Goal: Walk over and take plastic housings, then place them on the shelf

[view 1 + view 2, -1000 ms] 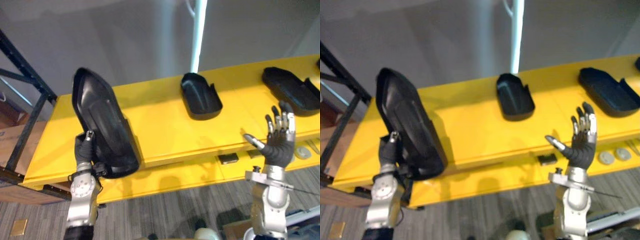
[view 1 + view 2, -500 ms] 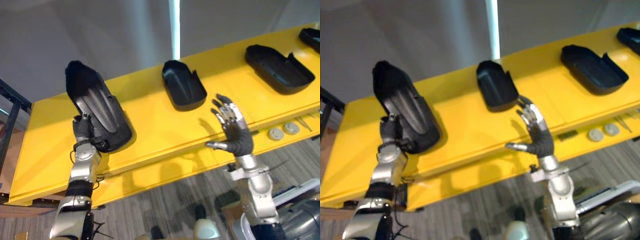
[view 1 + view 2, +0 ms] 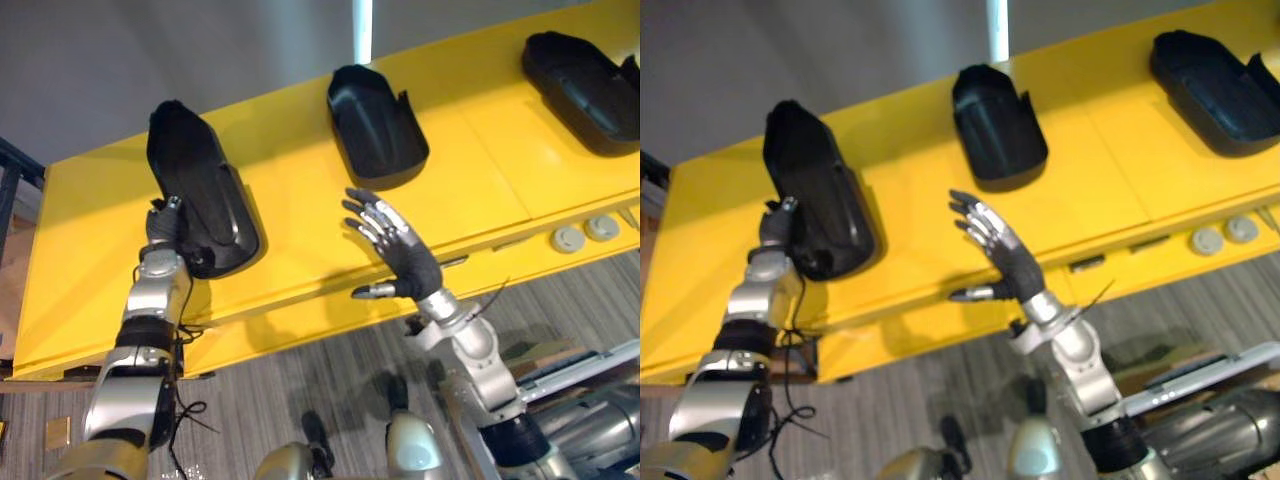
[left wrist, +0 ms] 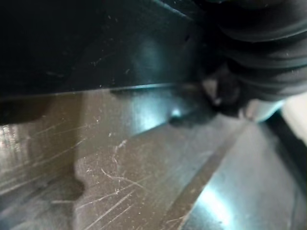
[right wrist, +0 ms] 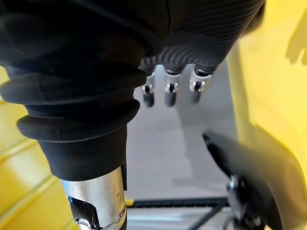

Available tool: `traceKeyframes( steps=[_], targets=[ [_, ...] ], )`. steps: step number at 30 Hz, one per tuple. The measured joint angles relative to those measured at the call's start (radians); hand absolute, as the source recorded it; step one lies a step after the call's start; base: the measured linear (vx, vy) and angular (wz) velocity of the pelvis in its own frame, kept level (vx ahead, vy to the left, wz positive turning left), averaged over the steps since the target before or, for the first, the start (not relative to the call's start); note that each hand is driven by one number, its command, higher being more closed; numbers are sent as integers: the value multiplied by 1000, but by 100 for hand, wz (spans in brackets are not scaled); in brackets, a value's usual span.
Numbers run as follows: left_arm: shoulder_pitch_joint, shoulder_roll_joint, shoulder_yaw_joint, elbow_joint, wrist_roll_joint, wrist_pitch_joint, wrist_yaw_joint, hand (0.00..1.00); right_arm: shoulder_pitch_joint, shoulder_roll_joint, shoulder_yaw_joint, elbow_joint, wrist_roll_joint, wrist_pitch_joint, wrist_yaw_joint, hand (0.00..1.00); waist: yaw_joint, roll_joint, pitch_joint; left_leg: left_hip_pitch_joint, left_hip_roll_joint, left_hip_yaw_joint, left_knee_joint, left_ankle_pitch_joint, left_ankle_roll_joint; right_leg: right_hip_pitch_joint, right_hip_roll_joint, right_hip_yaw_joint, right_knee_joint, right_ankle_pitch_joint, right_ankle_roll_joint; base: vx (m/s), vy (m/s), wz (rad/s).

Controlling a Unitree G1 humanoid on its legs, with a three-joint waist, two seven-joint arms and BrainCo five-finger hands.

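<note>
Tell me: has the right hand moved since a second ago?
Yes. Against the middle housing on the yellow shelf, the open right hand has swung toward the robot's left, from beyond its right side to directly before it.

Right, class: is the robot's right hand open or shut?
Open: the right hand has its silver fingers straight and spread near the flat yellow shelf, holding nothing.

Left housing (image 3: 200, 190), middle housing (image 3: 375, 125), right housing (image 3: 585, 75) sit apart along the shelf (image 3: 300, 200).

Two round grey discs (image 3: 567, 238) lie side by side — grey striped carpet (image 3: 330, 370) below — a pale upright strip (image 3: 363, 25) behind.
</note>
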Motion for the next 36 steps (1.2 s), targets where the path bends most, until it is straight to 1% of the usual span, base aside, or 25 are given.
traceKeyframes(
  steps=[5, 6, 9, 14, 18, 21, 25, 30, 33, 36],
  targets=[
    [-42, 7, 0, 0, 1, 19, -15, 100, -8, 2, 22, -36, -1, 2, -38, 0, 0, -6, 12, -27, 5, 7, 15, -1, 0, -30, 1, 6, 19, -2, -3, -14, 0, -1],
    [-45, 10, 0, 0, 1, 25, -15, 0, -11, 2, 23, -37, -1, 2, -41, 0, 0, -6, 13, -29, 6, 14, 15, -1, -1, -39, 1, 11, 25, -3, -4, -27, 3, -13],
    [-48, 35, -1, 0, 0, 27, -15, 0, -13, 3, 24, -47, -1, 2, -50, 0, -2, -9, 30, -26, 8, 31, 20, -3, -2, -48, 4, 30, 37, -4, -5, -22, 5, -15],
    [-51, 39, 3, 7, -1, 44, -4, 0, -3, 2, 24, -76, 1, 1, -57, 0, -5, -9, 30, -26, 13, 56, 27, -9, -3, -59, 8, 41, 48, -4, -5, -17, 8, -10],
    [-52, 39, 12, 20, -25, 49, 15, 0, 34, 13, 27, -76, 2, 0, -63, 0, -5, -9, 30, -16, 15, 73, 26, -11, -1, -59, 13, 58, 51, -3, -4, -8, 15, -11],
    [-58, 39, 17, 29, -38, 56, 46, 0, 42, 23, 26, -76, 5, 0, -85, 0, -13, -9, 30, -14, 15, 79, 26, -13, -2, -59, 13, 59, 51, -2, -4, -2, 9, -6],
    [-59, 38, 51, 34, -41, 66, 90, 0, 80, 30, 26, -76, 5, 0, -86, 0, -29, -9, 30, -13, 18, 83, 24, -14, -2, -60, 17, 62, 51, -2, -4, 2, 1, -1],
    [-62, 38, 63, 41, -46, 70, 139, 0, 119, 30, 26, -77, 5, -1, -81, 0, -30, -9, 30, 3, 25, 120, 20, -15, -4, -59, 26, 82, 50, -2, -4, 14, 0, -13],
    [-64, 36, 99, 45, -48, 71, 174, 0, 142, 30, 26, -93, 24, -3, -78, 0, -39, -9, 30, 6, 25, 130, 17, -15, -4, -60, 29, 89, 46, 2, -5, 7, 1, -9],
    [-75, 36, 102, 45, -42, 70, 223, 0, 163, 30, 27, -108, 27, -21, -69, 0, -45, -9, 30, 15, 26, 133, 13, -15, -4, -54, 32, 92, 44, 4, -5, 1, -1, -3]
  ],
)
